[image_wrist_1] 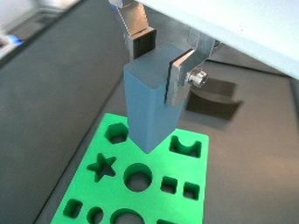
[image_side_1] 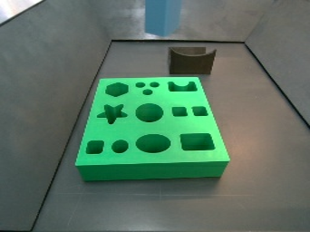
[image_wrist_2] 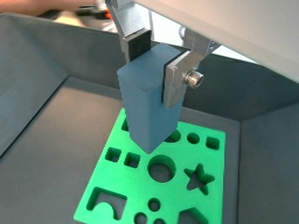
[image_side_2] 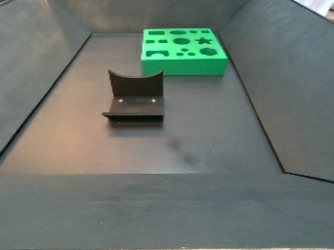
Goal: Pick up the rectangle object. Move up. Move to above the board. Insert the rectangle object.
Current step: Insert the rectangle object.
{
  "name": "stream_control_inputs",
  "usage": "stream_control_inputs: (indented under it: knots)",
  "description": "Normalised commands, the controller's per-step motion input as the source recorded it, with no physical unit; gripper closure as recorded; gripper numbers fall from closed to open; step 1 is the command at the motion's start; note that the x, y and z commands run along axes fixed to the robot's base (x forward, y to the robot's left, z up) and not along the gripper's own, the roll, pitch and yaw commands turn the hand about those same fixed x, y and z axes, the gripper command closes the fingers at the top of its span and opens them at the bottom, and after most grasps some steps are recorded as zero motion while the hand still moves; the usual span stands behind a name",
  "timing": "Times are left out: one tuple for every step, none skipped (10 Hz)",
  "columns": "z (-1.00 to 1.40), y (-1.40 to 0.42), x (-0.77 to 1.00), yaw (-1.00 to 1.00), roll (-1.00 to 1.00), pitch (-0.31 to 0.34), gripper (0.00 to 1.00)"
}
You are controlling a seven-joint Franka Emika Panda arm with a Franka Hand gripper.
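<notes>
The green board lies flat on the dark floor, below the jaws, its star, hexagon, circle, oval and square holes all open. The dark fixture stands apart from it on the floor. The gripper hangs above the board, its 2 silver fingers clamped on the top of the blue rectangle object, which points down between them, clear of the board. I can read no writing or labels anywhere.
</notes>
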Motion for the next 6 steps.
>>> stream_control_inputs:
  knots:
    - [-0.26,0.00,0.05,-0.91,0.00,-0.203,1.00]
    - [-0.28,-0.01,0.06,-0.90,0.00,-0.206,1.00]
    - [-0.30,-0.02,0.07,-0.89,0.01,-0.204,1.00]
    - [-0.30,-0.02,0.07,-0.89,0.01,-0.203,1.00]
    - [-0.30,-0.02,0.06,-0.89,0.01,-0.201,1.00]
    - [-0.32,-0.05,0.07,-0.88,0.03,-0.191,1.00]
